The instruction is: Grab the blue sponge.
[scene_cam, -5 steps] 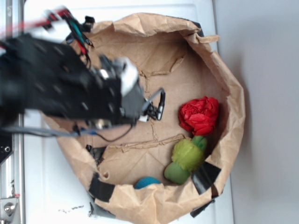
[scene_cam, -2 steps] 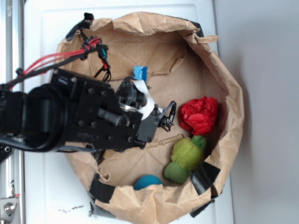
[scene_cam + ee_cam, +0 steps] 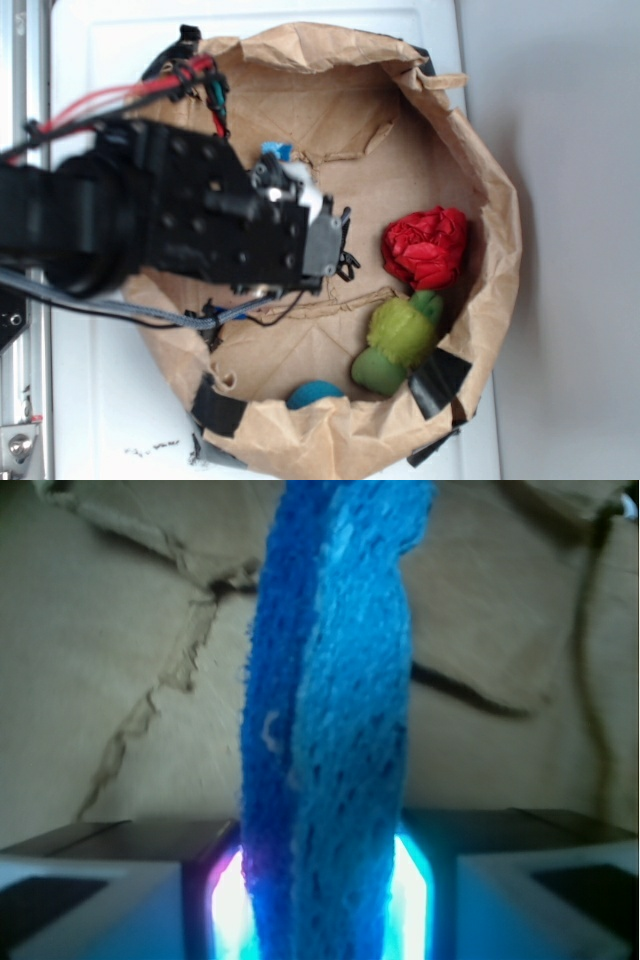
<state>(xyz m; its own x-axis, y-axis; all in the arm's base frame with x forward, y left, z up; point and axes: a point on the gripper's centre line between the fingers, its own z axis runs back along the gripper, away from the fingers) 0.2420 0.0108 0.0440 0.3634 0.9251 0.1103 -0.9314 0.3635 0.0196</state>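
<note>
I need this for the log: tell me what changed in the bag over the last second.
The arm swung up and back left, so the gripper pulled away from the red cloth. The blue sponge, unseen a second ago, now stands clamped between the fingers. The green toy and teal ball stayed put.

A bright blue sponge (image 3: 330,730) stood against the tan paper bag (image 3: 400,130), near a red cloth (image 3: 427,246) and green toy (image 3: 398,342).
</note>
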